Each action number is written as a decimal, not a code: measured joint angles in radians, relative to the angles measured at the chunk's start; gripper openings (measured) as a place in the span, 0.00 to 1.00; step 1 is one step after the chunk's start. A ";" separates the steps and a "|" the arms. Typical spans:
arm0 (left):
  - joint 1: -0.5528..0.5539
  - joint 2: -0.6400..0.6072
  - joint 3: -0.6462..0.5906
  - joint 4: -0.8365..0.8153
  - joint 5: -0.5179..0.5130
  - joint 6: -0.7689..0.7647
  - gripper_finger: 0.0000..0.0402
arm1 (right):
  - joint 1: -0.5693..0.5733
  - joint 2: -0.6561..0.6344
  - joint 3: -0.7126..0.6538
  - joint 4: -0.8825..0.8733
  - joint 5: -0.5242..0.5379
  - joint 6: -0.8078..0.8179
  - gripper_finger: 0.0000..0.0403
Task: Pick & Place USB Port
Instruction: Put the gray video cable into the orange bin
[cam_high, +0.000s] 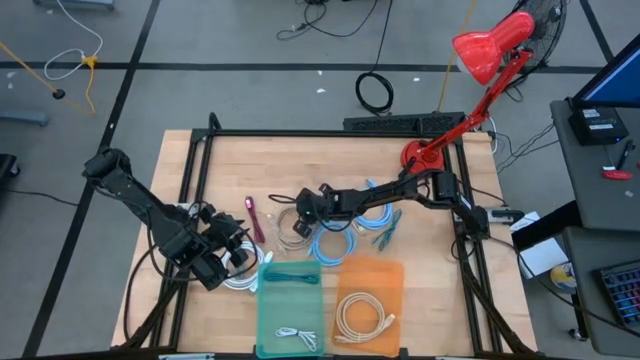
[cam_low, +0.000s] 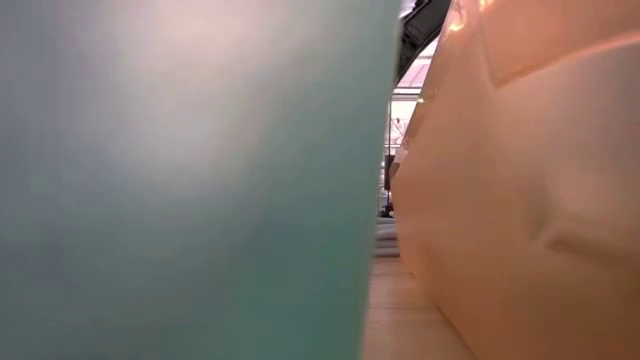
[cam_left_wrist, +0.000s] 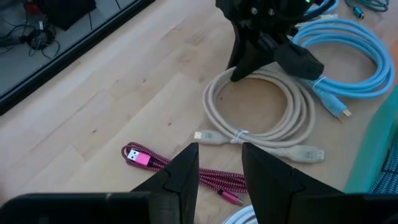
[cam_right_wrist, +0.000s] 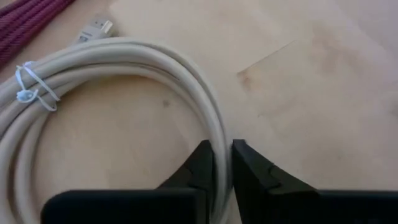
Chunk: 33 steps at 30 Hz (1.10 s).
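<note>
A beige USB cable (cam_left_wrist: 261, 118), coiled and held by a white tie, lies flat on the wooden table near its middle (cam_high: 293, 232). My right gripper (cam_right_wrist: 221, 168) reaches in from the table's right and is shut on the coil's far-side bend. My left gripper (cam_left_wrist: 217, 168) hovers open at the near left (cam_high: 225, 258), above the table and short of the coil, with nothing between its fingers. In the low view the two bins fill the picture and hide both grippers. My right gripper pinches the beige coil's bundled strands (cam_right_wrist: 217, 134) between its two fingers, at the bend opposite the white tie. The fingers slant down from the table's right and lie across the strands. The coil lies flat on the table.
A blue coiled cable (cam_high: 335, 245) lies right of the beige one, and a pink braided cable (cam_left_wrist: 180, 171) to its left. A green bin (cam_high: 290, 300) and an orange bin (cam_high: 368, 300), each holding a cable, stand at the near edge. A red lamp (cam_high: 480, 60) stands at the far right.
</note>
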 joint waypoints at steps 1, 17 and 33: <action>0.000 0.000 0.000 0.000 -0.001 0.000 0.32 | 0.001 0.001 0.000 0.007 0.021 -0.007 0.07; 0.000 0.001 0.000 0.005 -0.004 -0.003 0.32 | 0.057 -0.058 0.001 0.132 0.417 -0.122 0.07; -0.003 0.001 -0.051 0.050 -0.061 -0.017 0.32 | 0.298 -0.276 0.000 0.242 0.710 -0.380 0.09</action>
